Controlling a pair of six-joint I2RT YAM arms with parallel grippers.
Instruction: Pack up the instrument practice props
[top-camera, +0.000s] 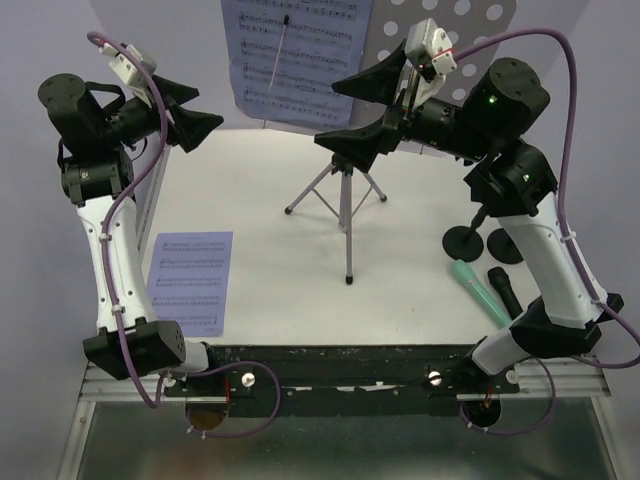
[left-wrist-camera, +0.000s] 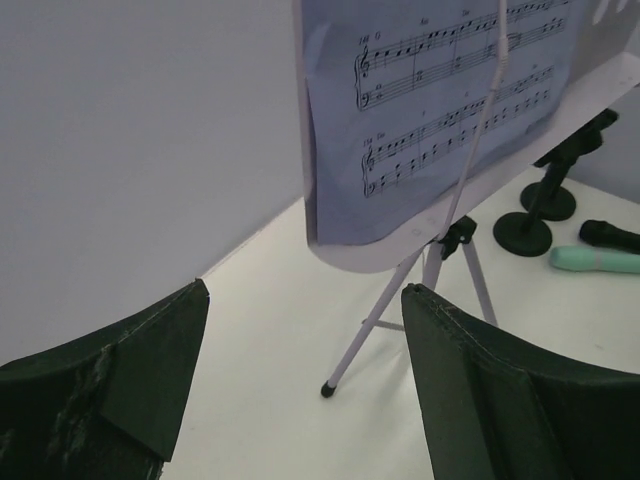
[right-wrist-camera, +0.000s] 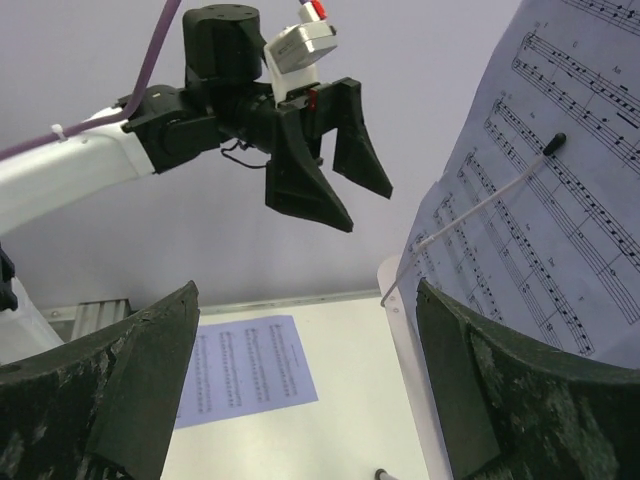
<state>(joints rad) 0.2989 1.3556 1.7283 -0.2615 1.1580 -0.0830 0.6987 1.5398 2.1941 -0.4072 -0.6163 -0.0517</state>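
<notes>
white table (top-camera: 260, 215) | tripod (top-camera: 343, 195) centre | sheet-music page (top-camera: 190, 283) 8 o'clock | mint-green microphone (top-camera: 478, 288), black microphone (top-camera: 503, 292) 4 o'clock | two round-based poles (top-camera: 461, 241) 3 o'clock

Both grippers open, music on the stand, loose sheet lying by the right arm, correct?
No. The loose sheet lies by the left arm, as the top external view shows. The left gripper and right gripper are open, and music sits on the stand.

The sheet-music pages (left-wrist-camera: 440, 90) carry staves and notes, but no legible words.
</notes>
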